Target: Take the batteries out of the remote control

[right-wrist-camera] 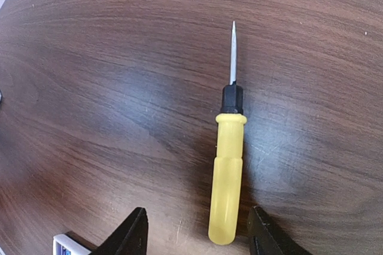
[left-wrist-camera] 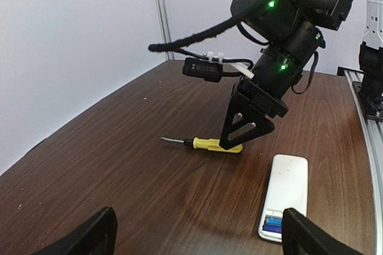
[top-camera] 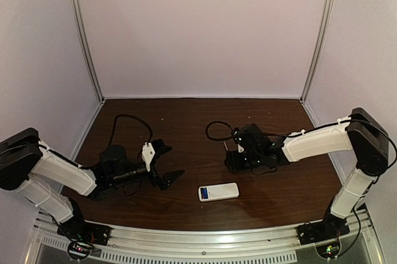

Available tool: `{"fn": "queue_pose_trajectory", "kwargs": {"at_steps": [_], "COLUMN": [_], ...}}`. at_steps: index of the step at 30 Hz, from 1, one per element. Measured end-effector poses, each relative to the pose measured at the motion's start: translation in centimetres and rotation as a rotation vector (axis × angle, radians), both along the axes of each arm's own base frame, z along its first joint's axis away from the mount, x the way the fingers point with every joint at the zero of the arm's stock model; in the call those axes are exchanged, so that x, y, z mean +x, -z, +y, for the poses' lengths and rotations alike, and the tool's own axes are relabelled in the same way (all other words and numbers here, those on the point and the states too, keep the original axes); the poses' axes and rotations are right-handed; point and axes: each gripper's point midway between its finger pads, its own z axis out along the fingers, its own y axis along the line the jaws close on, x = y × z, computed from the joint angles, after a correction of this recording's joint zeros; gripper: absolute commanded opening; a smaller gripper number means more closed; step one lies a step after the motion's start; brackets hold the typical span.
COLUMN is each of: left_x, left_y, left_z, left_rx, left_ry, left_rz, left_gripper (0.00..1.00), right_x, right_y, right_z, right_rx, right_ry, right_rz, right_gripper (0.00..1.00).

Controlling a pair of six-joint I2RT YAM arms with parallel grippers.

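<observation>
Dark wood covers the table [top-camera: 186,121]. From above, the white remote control [top-camera: 218,192] lies flat near the front edge, between the two arms. The left gripper [top-camera: 169,162] hangs to its left, spread wide and empty. The right gripper [top-camera: 239,157] sits low over the wood just behind the remote.

From the left wrist, the remote's near end is uncovered and the blue batteries [left-wrist-camera: 273,224] lie inside it. Beyond lies a yellow-handled screwdriver [left-wrist-camera: 215,145], with the right gripper down over its handle.

From the right wrist, the screwdriver's blade points away. The two fingers [right-wrist-camera: 131,234] stand parted either side of the handle's end, not clamped on it. A corner of the remote shows at the bottom left.
</observation>
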Motion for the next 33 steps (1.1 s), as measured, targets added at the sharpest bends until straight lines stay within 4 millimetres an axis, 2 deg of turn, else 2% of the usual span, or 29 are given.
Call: {"fn": "queue_pose_trajectory", "kwargs": {"at_steps": [10,14,18,22,26,29,33], "left_x": [-0.5,-1.1,-2.2,-3.8,-6.1,-8.3,-9.9], "left_y": [-0.4,0.5,1.6,2.3,3.5,4.8,6.3], "left_z": [-0.2,-0.6,-1.8,-3.2,-4.9,-6.7,-8.1], "left_rx": [-0.008,0.025,0.075,0.102,0.151,0.204,0.257], "left_ry": [0.030,0.082,0.178,0.311,0.445,0.554,0.652], "left_rz": [-0.008,0.000,0.019,0.039,0.060,0.077,0.112], "left_gripper": [0.93,0.88,0.79,0.78,0.75,0.70,0.69], "right_x": [0.2,0.1,-0.3,-1.1,-2.6,-3.3,-4.3], "right_y": [1.6,1.7,2.0,1.9,0.8,-0.4,-0.4], "right_z": [0.0,-0.1,-0.2,-0.6,-1.3,-0.6,0.3], "right_rx": [-0.029,-0.035,-0.042,-0.046,-0.037,-0.006,0.006], "right_ry": [0.004,0.004,-0.006,-0.016,-0.040,-0.073,-0.123], "right_rz": [0.025,0.032,0.052,0.071,0.072,0.063,0.076], "right_gripper": [0.56,0.56,0.56,0.52,0.46,0.38,0.30]}}
